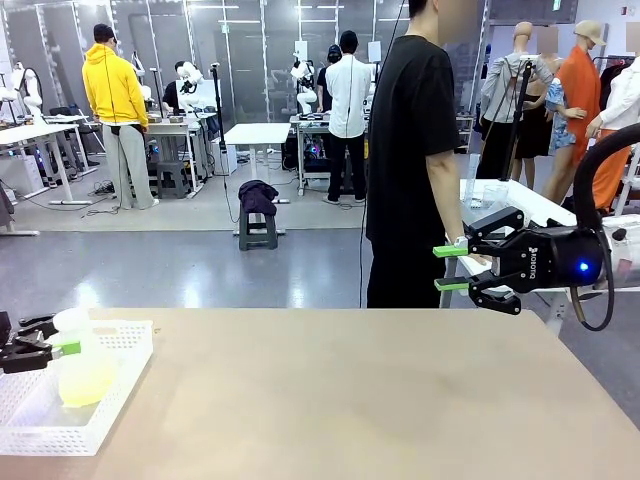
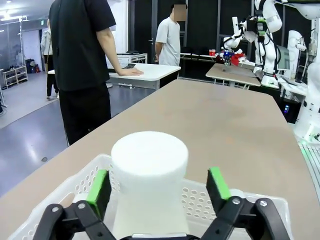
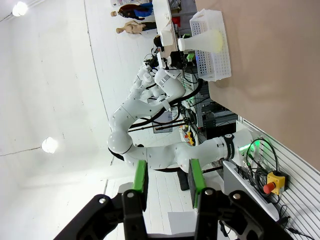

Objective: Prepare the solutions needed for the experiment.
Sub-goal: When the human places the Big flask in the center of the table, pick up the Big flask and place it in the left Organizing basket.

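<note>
The long tan table point(image 1: 340, 390) runs across the front view, bare over most of its top, and a person in a black shirt point(image 1: 410, 150) stands at its far side, near the right, with one hand down by a neighbouring white table. At the table's left end sits a white perforated basket point(image 1: 100, 400), and standing inside it is a translucent flask point(image 1: 78, 365) with a wide white neck; the solutions point(image 1: 82, 385), a shallow pale yellow-green layer, lie in the flask's bottom. The right arm reaches in from the right with its gripper point(image 1: 452, 268) held well above the table and turned sideways, green pads pointing toward the person; the two fingers stand a little apart with nothing between them, so it is parted and empty, as the right wrist view also shows point(image 3: 167, 182). That view, rolled on its side, catches the basket point(image 3: 215, 55) and the flask point(image 3: 202, 40) far off, with the left arm's gripper at the flask's neck. The left gripper point(image 1: 45, 348) sits at the flask's neck from the picture's left. In the left wrist view its green pads point(image 2: 98, 190) stand on either side of the white neck point(image 2: 149, 175), spread wide, with a visible gap on the right side, so the jaws are open around the neck and not clamped.
</note>
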### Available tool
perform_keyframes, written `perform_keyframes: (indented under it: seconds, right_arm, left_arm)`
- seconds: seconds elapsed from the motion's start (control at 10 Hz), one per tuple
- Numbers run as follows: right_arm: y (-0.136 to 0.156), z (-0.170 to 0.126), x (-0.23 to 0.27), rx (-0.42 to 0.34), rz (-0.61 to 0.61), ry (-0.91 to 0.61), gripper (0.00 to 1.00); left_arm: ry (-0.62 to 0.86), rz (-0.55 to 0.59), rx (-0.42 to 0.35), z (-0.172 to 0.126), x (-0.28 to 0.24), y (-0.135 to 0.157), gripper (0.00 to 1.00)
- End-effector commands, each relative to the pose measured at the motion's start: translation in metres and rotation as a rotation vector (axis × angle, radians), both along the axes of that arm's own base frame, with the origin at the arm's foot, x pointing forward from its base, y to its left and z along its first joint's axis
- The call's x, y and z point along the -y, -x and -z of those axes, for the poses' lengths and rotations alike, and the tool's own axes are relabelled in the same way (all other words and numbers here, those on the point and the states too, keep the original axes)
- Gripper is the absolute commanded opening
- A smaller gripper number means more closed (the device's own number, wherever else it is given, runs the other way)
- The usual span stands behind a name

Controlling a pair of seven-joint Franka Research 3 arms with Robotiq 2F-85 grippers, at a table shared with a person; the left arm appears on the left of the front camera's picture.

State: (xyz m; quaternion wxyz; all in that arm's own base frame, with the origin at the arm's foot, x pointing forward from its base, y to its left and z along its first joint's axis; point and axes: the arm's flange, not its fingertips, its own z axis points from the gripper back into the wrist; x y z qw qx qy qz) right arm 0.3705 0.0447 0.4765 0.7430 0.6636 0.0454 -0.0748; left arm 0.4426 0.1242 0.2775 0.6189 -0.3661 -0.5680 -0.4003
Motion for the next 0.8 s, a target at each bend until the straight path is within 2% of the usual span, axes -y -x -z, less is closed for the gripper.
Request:
perform_keyframes:
  seconds: [0.0,0.3,0.4,0.7]
  right_arm:
    - [0.001,-0.002,-0.001,0.002,0.000,-0.014,0.43]
    - [0.001,-0.002,-0.001,0.002,0.000,-0.014,0.43]
    - [0.001,-0.002,-0.001,0.002,0.000,-0.014,0.43]
    - [0.001,-0.002,-0.001,0.002,0.000,-0.014,0.43]
  left_arm:
    - [-0.038,0.007,0.018,-0.007,0.004,0.011,0.99]
    - [-0.041,-0.017,0.014,-0.014,0.002,0.019,1.00]
    - [-0.008,0.003,0.011,-0.008,0.001,0.006,1.00]
    - [-0.008,0.003,0.011,-0.008,0.001,0.006,1.00]
